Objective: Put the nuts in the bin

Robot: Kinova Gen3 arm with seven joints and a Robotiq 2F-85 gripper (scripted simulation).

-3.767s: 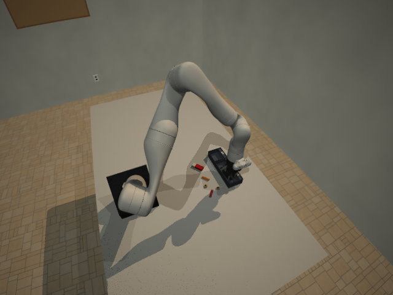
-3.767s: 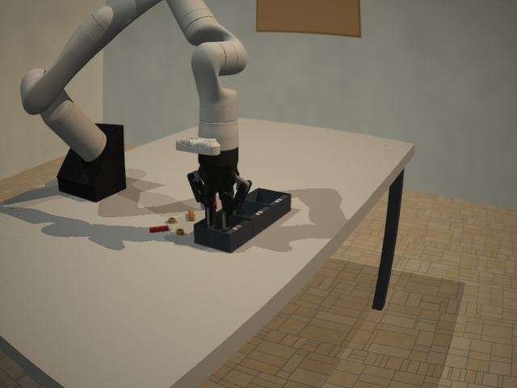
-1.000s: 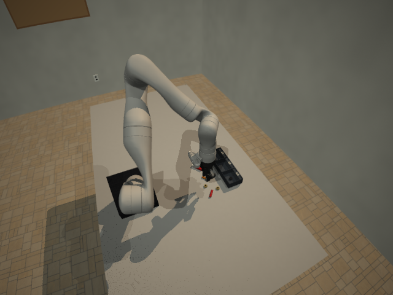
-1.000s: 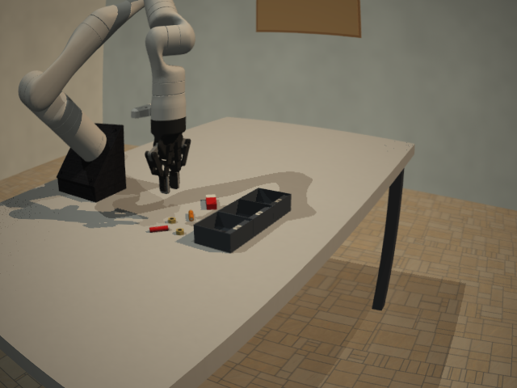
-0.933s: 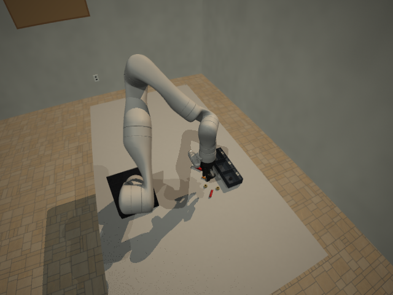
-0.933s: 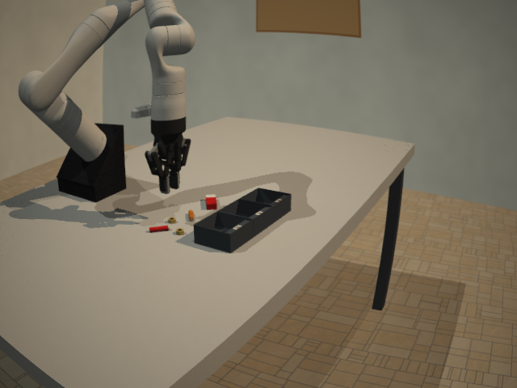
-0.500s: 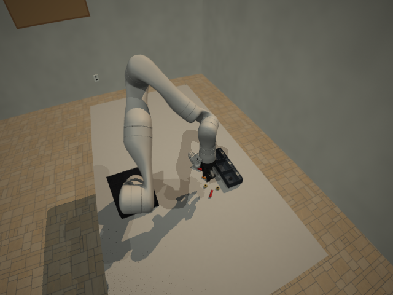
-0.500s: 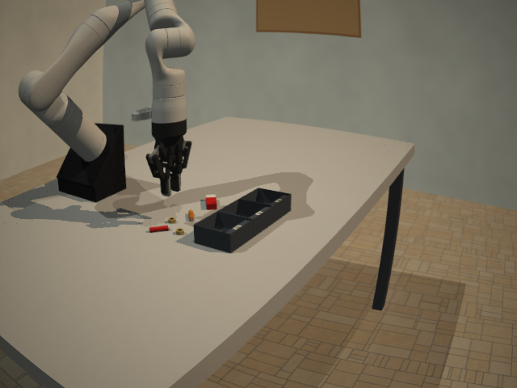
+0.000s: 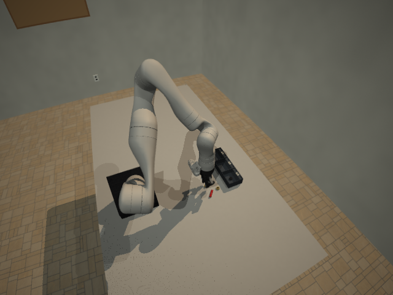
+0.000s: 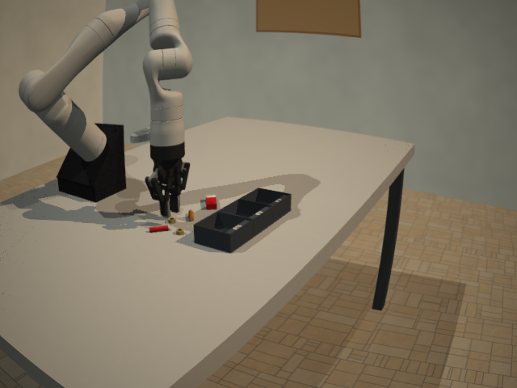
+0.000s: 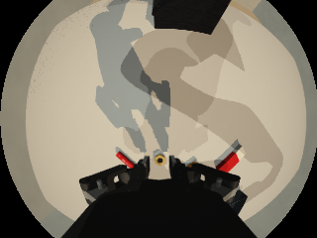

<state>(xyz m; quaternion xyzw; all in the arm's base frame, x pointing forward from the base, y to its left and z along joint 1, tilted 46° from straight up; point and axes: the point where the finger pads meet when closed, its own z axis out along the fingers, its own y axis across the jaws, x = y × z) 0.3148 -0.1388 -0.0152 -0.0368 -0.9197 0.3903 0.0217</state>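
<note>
Two small brass nuts lie on the table: one [image 10: 171, 220] right under my fingertips, the other [image 10: 179, 231] a little nearer the front, also seen in the top view [image 9: 217, 188]. My gripper [image 10: 169, 207] points straight down just above the first nut, its fingers partly open and holding nothing. In the wrist view that nut [image 11: 158, 158] shows between the two fingertips. The black row of three bins [image 10: 241, 219] stands to the right of the nuts. Its small white labels are too small to read, so I cannot tell which one is marked H.
A red cylinder [image 10: 158, 229] lies left of the front nut. A small orange piece [image 10: 191, 215] and a red cube [image 10: 211, 202] sit between the nuts and the bins. The arm's black base [image 10: 94, 166] stands at the back left.
</note>
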